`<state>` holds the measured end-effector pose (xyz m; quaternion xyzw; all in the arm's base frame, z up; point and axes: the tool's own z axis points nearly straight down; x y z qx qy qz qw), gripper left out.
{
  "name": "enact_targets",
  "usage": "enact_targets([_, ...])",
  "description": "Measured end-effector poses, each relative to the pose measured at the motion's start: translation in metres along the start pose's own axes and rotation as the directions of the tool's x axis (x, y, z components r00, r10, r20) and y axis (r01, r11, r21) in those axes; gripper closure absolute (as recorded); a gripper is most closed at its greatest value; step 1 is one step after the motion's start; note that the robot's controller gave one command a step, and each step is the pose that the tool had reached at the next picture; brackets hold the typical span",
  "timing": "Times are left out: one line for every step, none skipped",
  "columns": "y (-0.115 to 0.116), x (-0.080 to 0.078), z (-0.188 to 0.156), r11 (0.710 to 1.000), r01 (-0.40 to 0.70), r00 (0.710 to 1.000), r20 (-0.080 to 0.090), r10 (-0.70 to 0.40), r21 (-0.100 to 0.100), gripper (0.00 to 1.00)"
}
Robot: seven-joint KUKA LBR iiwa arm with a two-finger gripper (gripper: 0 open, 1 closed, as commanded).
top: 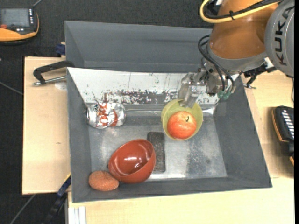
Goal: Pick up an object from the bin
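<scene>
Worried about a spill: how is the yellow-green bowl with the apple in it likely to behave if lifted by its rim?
The bowl looks thin and light, so the apple probably outweighs it and would tilt it. The round apple may then roll out. The bowl's smooth rim seems slippery to pinch.

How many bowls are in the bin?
2: a red bowl at the front left, and a yellow-green bowl holding an apple toward the back right.

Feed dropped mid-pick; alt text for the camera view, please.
The end effector is at the back rim of a yellow-green bowl holding a red apple. Left of it lie a crushed can, red bowl, dark block and orange-brown lump.
</scene>
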<state>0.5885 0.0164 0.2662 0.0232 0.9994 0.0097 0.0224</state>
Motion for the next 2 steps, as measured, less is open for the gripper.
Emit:
enact_targets([0.036,-0.007,0.022,0.992,-0.126,0.992,0.0,0.126,-0.002,1.0])
enact_targets([0.041,-0.005,0.038,0.888,0.46,0.888,0.004,-0.46,-0.003,1.0])
